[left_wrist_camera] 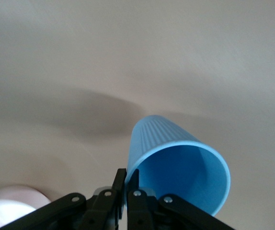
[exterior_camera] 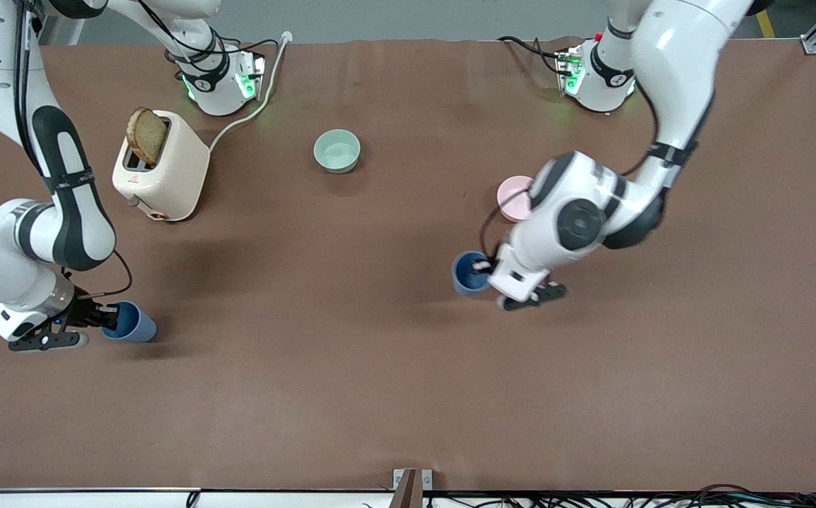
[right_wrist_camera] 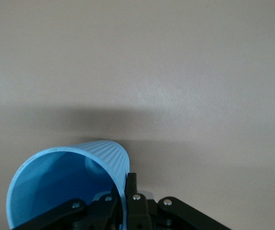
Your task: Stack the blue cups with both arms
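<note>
Two blue cups, one in each gripper. My left gripper is shut on the rim of one blue cup, beside the pink bowl and nearer the front camera. In the left wrist view the fingers pinch the wall of this tilted cup, one inside and one outside. My right gripper is shut on the rim of the other blue cup, tilted low over the right arm's end of the table. The right wrist view shows its gripper clamping this cup. I cannot tell whether either cup touches the table.
A cream toaster with a bread slice and its white cable stands near the right arm's base. A pale green bowl sits mid-table toward the bases. A pink bowl is partly hidden by the left arm and shows in the left wrist view.
</note>
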Motion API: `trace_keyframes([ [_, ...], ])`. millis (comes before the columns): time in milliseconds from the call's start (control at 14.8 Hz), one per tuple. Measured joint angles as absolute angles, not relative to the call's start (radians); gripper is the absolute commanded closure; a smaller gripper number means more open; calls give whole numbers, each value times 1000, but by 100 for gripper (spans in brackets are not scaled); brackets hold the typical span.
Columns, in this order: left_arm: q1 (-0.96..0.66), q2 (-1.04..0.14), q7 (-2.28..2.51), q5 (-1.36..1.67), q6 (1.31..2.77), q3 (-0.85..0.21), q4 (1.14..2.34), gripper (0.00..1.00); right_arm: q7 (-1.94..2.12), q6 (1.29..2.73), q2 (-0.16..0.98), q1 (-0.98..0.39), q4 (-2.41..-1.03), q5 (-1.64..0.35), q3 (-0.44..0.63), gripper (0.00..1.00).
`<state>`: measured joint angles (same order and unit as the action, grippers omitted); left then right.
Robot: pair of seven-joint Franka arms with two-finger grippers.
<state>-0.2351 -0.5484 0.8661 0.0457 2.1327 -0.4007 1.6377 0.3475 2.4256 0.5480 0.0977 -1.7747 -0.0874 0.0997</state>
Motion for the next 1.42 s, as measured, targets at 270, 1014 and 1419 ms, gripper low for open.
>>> trace_keyframes([
  [270,-341,-581,1054,43,2176,-394,1616,100,252,2267,517,58,-1670,-97,97,99],
  [1014,-410,-727,1236,-32,2289,-387,1507,43,-372,2133,434,-292,-1599,-98,80,99],
  [1419,-401,-726,1236,-96,2284,-355,1469,0,-450,2108,402,-306,-1597,-100,58,99],
])
